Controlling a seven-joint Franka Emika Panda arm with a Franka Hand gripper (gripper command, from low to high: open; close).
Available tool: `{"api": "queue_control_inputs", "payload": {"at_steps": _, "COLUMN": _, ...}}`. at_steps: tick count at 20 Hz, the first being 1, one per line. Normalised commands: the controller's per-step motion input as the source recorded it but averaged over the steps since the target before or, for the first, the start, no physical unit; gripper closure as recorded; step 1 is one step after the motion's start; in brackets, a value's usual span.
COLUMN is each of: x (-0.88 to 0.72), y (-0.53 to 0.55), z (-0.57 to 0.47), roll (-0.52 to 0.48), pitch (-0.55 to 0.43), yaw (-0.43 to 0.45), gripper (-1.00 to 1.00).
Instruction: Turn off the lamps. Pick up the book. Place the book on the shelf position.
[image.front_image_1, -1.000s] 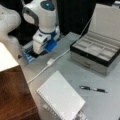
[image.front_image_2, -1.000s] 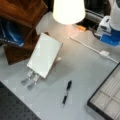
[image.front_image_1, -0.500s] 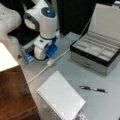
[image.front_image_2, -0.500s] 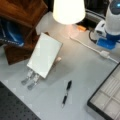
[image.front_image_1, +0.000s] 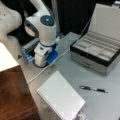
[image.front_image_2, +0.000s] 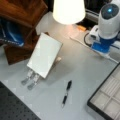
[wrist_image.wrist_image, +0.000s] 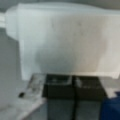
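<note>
The lamp's off-white shade (image.front_image_2: 68, 10) glows brightly at a front view's top. Its thin white cord (image.front_image_1: 47, 68) runs across the table to a white rectangular switch (wrist_image.wrist_image: 67, 42), which fills the wrist view. My gripper (wrist_image.wrist_image: 74, 82) is shut, its dark fingers (wrist_image.wrist_image: 60, 87) pressed together at the switch's near edge. In a front view the gripper (image.front_image_1: 41, 62) points straight down onto the cord at the table's back left. The white spiral-bound book (image.front_image_1: 61, 98) leans on a metal stand (image.front_image_2: 30, 80). The reddish-brown wooden shelf (image.front_image_2: 22, 10) is beside the book.
An open grey compartmented box (image.front_image_1: 97, 52) stands at a front view's right, with its corner (image.front_image_2: 107, 100) in both front views. A black pen (image.front_image_1: 93, 89) lies on the grey table between book and box. A dark perforated board (image.front_image_2: 12, 107) borders the table.
The arm has come down a little toward the cord and switch on the table. The lamp stays lit, and the book has not moved.
</note>
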Motion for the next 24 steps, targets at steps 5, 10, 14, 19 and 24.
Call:
{"api": "queue_control_inputs", "payload": {"at_steps": 5, "x": -1.00, "y": -0.20, "z": -0.38, "roll": 0.107, "pitch": -0.693, "yaw": -0.057, "gripper": 1.00}}
{"api": "queue_control_inputs", "payload": {"at_steps": 10, "x": -1.00, "y": -0.17, "z": -0.31, "roll": 0.079, "pitch": -0.663, "yaw": -0.049, "gripper": 1.00}}
{"api": "queue_control_inputs", "payload": {"at_steps": 14, "x": -1.00, "y": -0.20, "z": -0.32, "roll": 0.074, "pitch": -0.653, "yaw": -0.045, "gripper": 1.00}}
{"api": "queue_control_inputs", "payload": {"at_steps": 19, "x": -1.00, "y": -0.23, "z": -0.40, "roll": 0.084, "pitch": -0.665, "yaw": -0.035, "gripper": 1.00}}
{"api": "queue_control_inputs", "payload": {"at_steps": 24, "x": -1.00, "y": -0.24, "z": -0.51, "roll": 0.090, "pitch": -0.690, "yaw": -0.024, "gripper": 1.00}}
